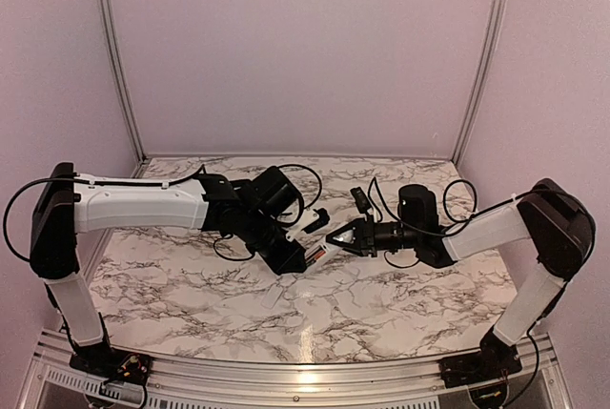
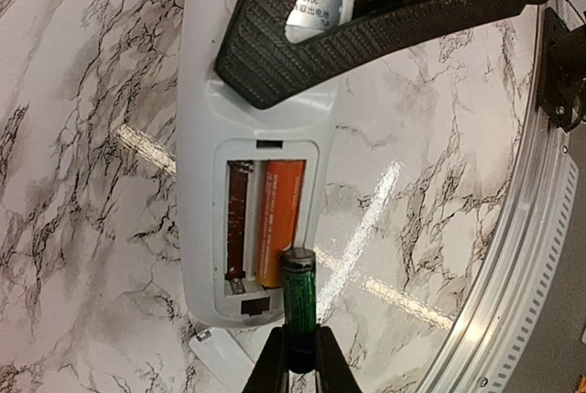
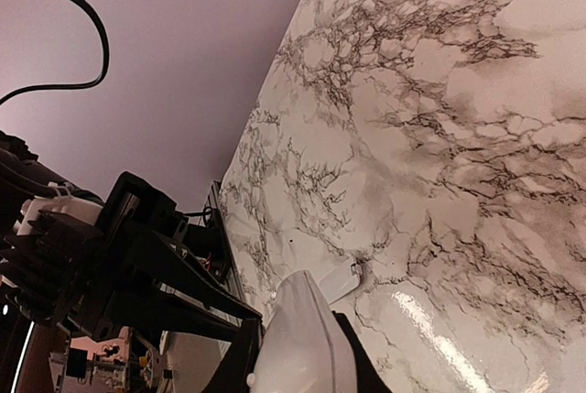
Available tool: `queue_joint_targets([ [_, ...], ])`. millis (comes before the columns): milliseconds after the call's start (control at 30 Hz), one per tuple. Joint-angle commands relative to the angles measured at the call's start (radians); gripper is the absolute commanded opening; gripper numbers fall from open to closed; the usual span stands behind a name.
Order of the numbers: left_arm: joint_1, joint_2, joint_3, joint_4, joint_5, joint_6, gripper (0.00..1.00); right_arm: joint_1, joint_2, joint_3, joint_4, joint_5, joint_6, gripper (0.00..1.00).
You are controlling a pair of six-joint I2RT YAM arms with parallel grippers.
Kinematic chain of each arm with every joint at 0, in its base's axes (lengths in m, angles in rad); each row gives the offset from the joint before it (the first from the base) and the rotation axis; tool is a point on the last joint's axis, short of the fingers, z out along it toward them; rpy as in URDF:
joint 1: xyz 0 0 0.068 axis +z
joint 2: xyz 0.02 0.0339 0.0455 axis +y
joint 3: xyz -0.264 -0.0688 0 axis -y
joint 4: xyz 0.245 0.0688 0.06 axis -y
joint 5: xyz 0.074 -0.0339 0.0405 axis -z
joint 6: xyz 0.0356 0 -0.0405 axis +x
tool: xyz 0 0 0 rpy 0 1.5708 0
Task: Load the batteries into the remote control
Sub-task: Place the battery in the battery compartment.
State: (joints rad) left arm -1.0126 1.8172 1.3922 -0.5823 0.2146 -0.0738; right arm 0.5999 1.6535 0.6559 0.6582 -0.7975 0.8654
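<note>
Left gripper: clamping spare battery, its length running parallel to the remote, tip hovering over seated battery; empty slot lying just alongside. Right gripper: gripping remote.

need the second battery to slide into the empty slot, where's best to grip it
Probably its tail end, coming from behind along its length, as the left gripper holds the battery now. That leaves the front end free to tip into the empty slot beside the seated battery in the remote.
</note>
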Motion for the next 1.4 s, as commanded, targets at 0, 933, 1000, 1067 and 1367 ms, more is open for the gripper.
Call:
queue_joint_targets([
  [0,-0.003,0.023,0.037,-0.028,-0.049,-0.021,0.00,0.023,0.007,0.012,0.051,-0.015,0.015,0.00],
  [933,0.021,0.075,0.112,-0.086,-0.180,-0.041,0.00,0.038,0.020,-0.001,0.122,-0.044,0.061,0.00],
  [1000,0.017,0.084,0.128,-0.087,-0.185,-0.044,0.00,0.042,0.028,-0.002,0.138,-0.046,0.075,0.00],
  [1067,0.016,0.093,0.143,-0.090,-0.205,-0.046,0.00,0.047,0.035,-0.001,0.155,-0.053,0.090,0.00],
  [1367,0.005,0.131,0.200,-0.117,-0.272,-0.042,0.14,0.047,0.039,0.000,0.173,-0.062,0.114,0.00],
])
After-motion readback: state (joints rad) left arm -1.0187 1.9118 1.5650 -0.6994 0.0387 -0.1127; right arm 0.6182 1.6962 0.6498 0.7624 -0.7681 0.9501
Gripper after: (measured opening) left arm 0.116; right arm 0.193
